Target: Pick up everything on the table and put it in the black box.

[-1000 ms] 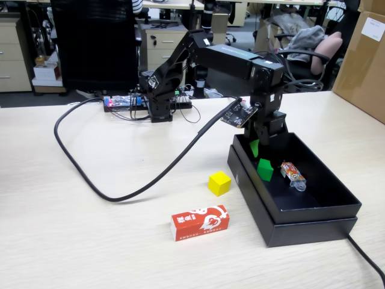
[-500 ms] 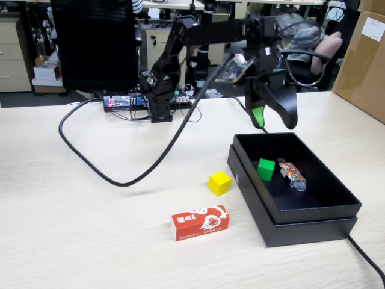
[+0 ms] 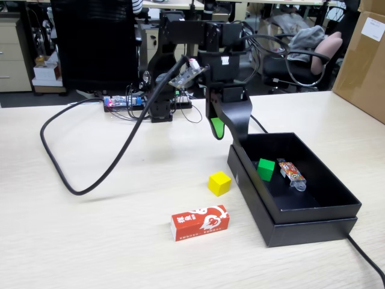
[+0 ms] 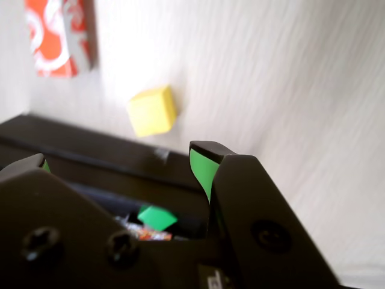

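The room is evenly lit from overhead, soft and bright, so the table [image 3: 90, 229] shows its pale grain without harsh glare. In the fixed view everything is fairly sharp; shadows are faint, just a thin dark edge under the yellow cube [image 3: 219, 183] and the red carton [image 3: 200, 222], and a soft one beside the black box [image 3: 301, 211]. The box's inside stays dim. The wrist view is much rougher: the table [image 4: 313, 90] is washed out near white, smeared by motion blur, though the pincer [image 4: 120, 162] close to the lens is fairly sharp. The yellow cube [image 4: 153, 111] there looks soft-edged and overexposed.
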Controlling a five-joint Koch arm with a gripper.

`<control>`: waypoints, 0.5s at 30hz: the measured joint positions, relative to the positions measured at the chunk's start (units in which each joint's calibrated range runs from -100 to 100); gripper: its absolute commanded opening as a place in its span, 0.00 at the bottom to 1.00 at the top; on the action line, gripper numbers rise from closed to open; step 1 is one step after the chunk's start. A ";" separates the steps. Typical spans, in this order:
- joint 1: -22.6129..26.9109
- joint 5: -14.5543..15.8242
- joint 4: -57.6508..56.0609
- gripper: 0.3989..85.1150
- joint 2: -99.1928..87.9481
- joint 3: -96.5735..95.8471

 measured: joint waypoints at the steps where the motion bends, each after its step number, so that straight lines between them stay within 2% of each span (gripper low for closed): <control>1: -0.49 -0.44 0.90 0.54 0.00 -2.56; 15: -1.07 -1.27 3.78 0.54 11.53 -5.39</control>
